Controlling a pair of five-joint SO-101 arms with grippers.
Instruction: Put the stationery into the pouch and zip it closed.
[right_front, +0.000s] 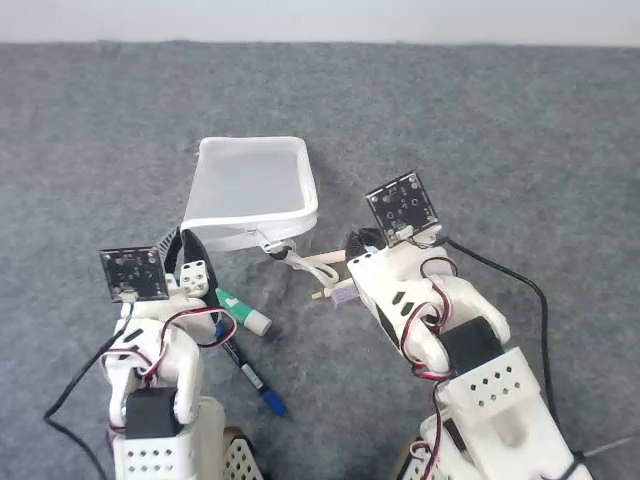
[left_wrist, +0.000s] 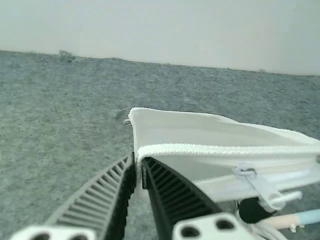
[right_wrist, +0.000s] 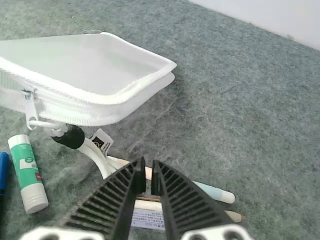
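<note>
Left tool (left_wrist: 138, 167) pinching pouch (left_wrist: 210, 132) corner, right tool (right_wrist: 148, 175) over pens (right_wrist: 210, 192)

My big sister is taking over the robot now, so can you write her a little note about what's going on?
Left gripper: shut on the front corner of the white pouch, which is unzipped.
Right gripper: shut, holding nothing, above the pens.
The glue stick and blue pen lie in front of the pouch.
Done: nothing is inside yet.
Left: put all the stationery in, then zip it closed.
</note>
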